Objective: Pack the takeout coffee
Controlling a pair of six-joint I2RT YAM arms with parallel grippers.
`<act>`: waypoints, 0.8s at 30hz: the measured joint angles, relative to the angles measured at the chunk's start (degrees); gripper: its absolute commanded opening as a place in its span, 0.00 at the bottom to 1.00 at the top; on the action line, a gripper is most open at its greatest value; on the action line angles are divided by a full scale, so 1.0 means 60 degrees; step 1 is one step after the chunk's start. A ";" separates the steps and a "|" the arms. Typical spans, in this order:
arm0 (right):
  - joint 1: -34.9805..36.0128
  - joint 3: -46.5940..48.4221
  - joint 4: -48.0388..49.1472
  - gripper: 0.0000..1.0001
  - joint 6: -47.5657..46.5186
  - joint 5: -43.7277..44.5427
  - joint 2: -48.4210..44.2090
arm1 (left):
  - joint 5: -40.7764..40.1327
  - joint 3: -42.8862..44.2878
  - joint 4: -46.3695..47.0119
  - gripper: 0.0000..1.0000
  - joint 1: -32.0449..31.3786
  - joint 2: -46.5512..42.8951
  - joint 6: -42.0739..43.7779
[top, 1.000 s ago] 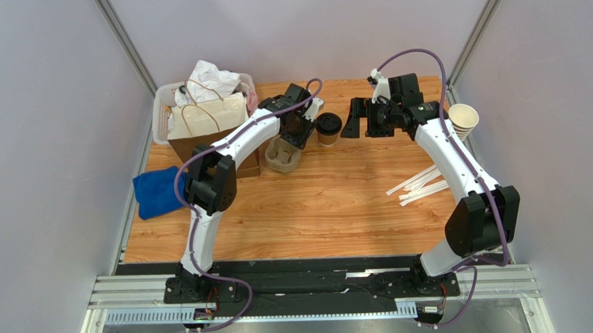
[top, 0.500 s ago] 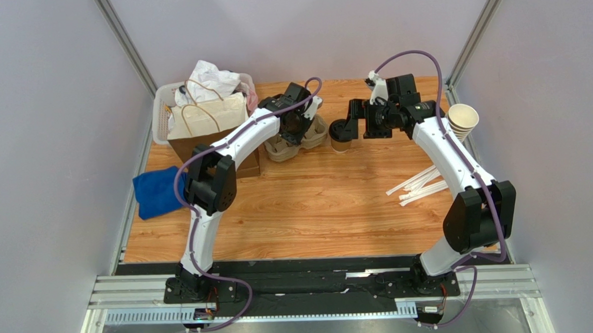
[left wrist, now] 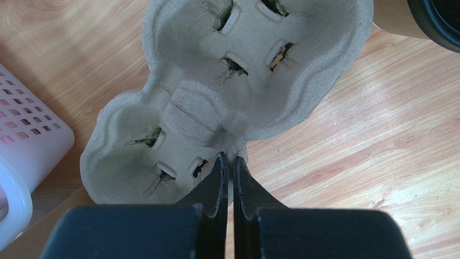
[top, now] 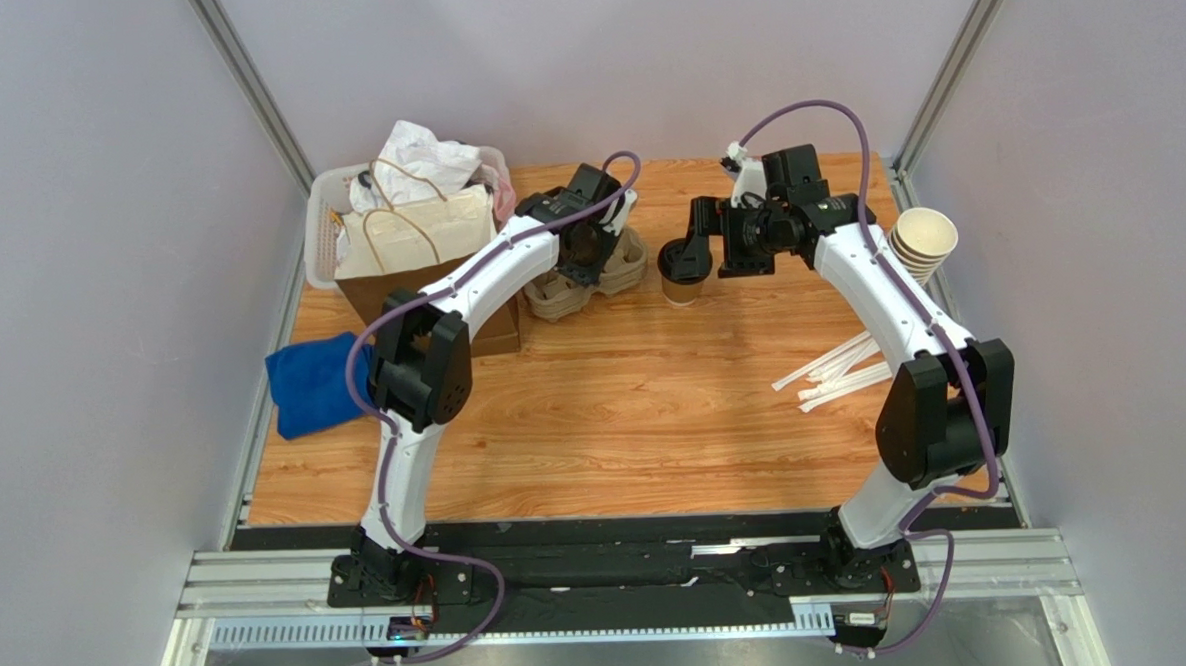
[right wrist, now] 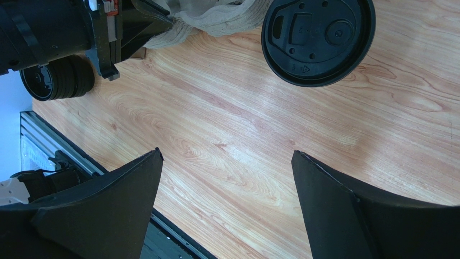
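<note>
One takeout coffee (top: 682,268) stands upright near the table's (top: 633,422) twelve o'clock edge. At its nine o'clock, just beside, lies a pulp cup carrier (left wrist: 237,70), its rim pinched by the left gripper (left wrist: 227,162). At two o'clock the right gripper (right wrist: 227,156) hovers, jaws wide apart.

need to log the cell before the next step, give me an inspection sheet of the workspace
surface: wooden table, no spill seen
job's things: takeout coffee upright, lid on, beside the cup carrier, whose visible wells are empty; paper bag upright at far left
clutter: blue cloth, white straws, stack of cream cups, white basket holding crumpled paper
grippers: left gripper shut on the carrier's rim; right gripper open, coffee ahead of its fingers, not between them
cables: purple cable looping along each arm, no snag seen
surroundings: grey walls, metal rail at near edge
</note>
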 measured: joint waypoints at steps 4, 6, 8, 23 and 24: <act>0.0004 0.0138 0.0011 0.94 0.0026 -0.0087 0.0211 | 0.0044 0.0000 -0.0004 0.16 0.0000 -0.0026 -0.0091; 0.0007 0.0200 0.0011 0.94 0.0033 -0.0127 0.0317 | 0.0095 0.0000 -0.0011 0.21 0.0000 -0.0058 -0.0138; 0.0036 0.0259 0.0015 0.94 0.0058 -0.0149 0.0401 | 0.0146 0.0000 -0.0040 0.22 0.0000 -0.0106 -0.0189; 0.0066 0.0277 0.0015 0.93 0.0069 -0.0168 0.0415 | 0.0474 0.0000 -0.0113 0.31 0.0004 -0.0138 -0.0270; 0.0066 0.0277 0.0015 0.93 0.0069 -0.0171 0.0415 | 0.0503 0.0000 -0.0117 0.31 0.0004 -0.0138 -0.0270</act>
